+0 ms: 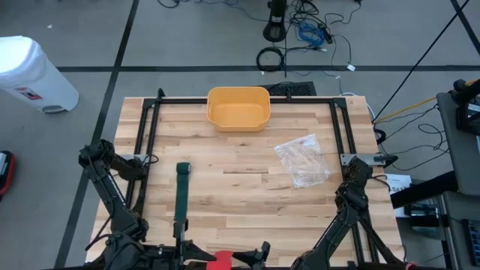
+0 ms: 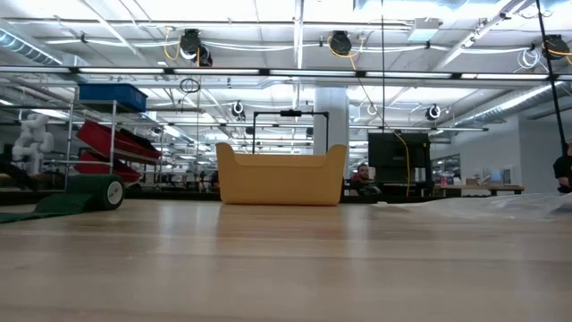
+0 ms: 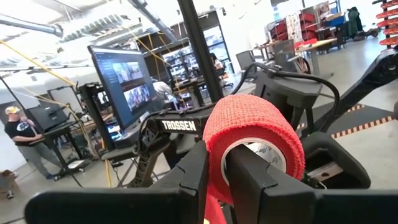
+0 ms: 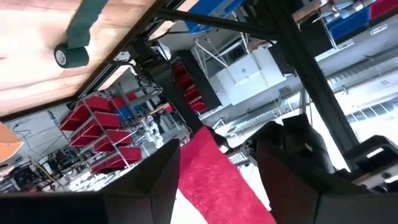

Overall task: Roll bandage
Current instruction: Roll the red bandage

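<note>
Both arms were held high above the near table edge, grippers facing each other over the rim. The left gripper [image 3: 227, 180] was clamped on a red bandage roll [image 3: 254, 140]: one finger was seen through the core, the other against the outer wrap, so the roll was pinned by its wall. Probably held that way so the loose strip could be wound onto it. The core axis was seen pointing roughly along the fingers, towards the right arm.

The right gripper [image 4: 217, 168] was seen with its jaws apart. The red strip [image 4: 221, 180] was lying between the two fingers without being pinched. Its long axis ran from the gap back towards the left gripper, so the strip was probably being guided rather than gripped. In the high view only a red patch [image 1: 220, 260] was visible between the two grippers.

A second bandage, dark green [image 1: 181, 196], was laid out flat on the table [image 1: 247, 187], ahead of the left gripper. Its long axis ran away from the claws, and its rolled end [image 1: 182, 169] was the far one. It was not touched. A yellow bin [image 1: 238, 108] and a clear plastic bag [image 1: 302, 160] were well beyond both claws.
</note>
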Robot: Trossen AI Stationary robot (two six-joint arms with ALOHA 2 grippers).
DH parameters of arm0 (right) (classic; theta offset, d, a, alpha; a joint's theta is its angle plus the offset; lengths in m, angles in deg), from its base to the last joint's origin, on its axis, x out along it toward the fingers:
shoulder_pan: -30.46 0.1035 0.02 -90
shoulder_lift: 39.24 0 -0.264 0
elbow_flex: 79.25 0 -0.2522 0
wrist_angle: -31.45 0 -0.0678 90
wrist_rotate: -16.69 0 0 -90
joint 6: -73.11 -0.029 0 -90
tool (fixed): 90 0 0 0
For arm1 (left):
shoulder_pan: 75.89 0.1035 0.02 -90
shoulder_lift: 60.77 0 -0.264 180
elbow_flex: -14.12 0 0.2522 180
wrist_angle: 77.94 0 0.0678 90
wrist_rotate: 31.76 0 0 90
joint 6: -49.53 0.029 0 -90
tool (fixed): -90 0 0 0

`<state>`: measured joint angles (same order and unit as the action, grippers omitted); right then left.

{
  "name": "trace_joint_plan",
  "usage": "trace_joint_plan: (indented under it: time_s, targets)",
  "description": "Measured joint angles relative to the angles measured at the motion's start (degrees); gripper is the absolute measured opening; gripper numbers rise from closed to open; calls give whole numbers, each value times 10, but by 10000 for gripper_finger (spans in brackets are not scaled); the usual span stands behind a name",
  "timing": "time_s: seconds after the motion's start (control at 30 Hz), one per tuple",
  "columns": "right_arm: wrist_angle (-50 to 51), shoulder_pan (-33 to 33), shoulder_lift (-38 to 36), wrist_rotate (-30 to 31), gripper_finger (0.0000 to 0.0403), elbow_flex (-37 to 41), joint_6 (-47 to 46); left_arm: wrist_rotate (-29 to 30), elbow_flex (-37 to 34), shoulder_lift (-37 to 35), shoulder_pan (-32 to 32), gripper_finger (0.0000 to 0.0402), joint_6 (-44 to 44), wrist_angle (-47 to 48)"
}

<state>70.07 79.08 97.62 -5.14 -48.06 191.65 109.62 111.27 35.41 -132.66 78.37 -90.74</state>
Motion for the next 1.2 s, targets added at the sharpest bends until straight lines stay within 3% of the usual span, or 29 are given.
trace_joint_plan:
  time_s: [0.5, 0.73, 1.2]
  targets:
    - [60, 14, 0, 5, 196, 0, -57, 0, 0, 0, -2, 58, 0, 0]
    - [50, 37, 0, 3, 196, 0, -42, 0, 0, 0, -3, 58, 1, 0]
    - [54, 11, 0, 11, 196, 0, -39, 0, 0, 0, -3, 58, 0, 0]
